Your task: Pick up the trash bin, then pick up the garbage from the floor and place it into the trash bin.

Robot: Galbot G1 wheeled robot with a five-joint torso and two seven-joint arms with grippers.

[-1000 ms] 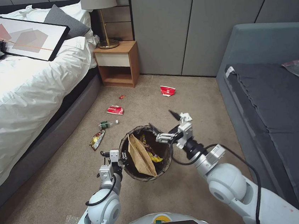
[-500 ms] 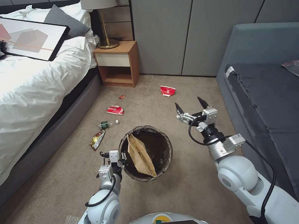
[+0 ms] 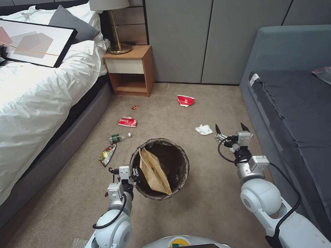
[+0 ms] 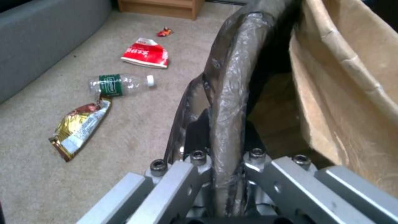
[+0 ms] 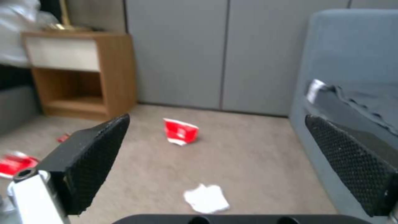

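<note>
While my left gripper (image 3: 133,177) is clamped on the lined rim of the trash bin (image 3: 160,168), brown paper bag (image 3: 153,171) inside, my right gripper (image 3: 231,129) hangs empty, fingers spread wide, just beside the crumpled tissue (image 3: 203,129) on the floor (image 3: 206,210).

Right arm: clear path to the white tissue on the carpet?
Probably yes. The right gripper is open and empty, hovering just beside the tissue, with only bare carpet between them. The left gripper holds the bin, well aside.
</note>
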